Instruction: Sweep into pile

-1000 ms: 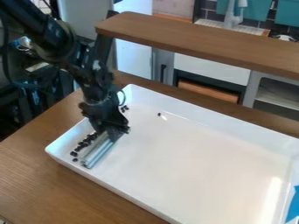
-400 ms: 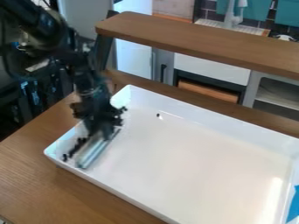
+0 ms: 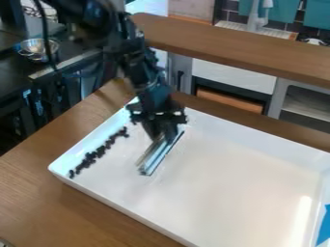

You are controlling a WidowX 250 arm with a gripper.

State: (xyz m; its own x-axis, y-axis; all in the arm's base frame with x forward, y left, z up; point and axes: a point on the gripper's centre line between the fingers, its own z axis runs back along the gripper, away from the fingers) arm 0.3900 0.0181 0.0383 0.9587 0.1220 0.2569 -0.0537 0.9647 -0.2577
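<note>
Kitchen-like setting: wooden counter [image 3: 38, 193], dark tiles [image 3: 230, 17]

The black robot arm [image 3: 132, 53] slants down from beyond the far left corner of the white tray [image 3: 238, 193], its wrist [image 3: 153, 91] lying above that same corner region. The gripper [image 3: 165, 134] is directed downward over the left part of the tray's floor, closed upon a slender metal bar [image 3: 155, 157].
</note>
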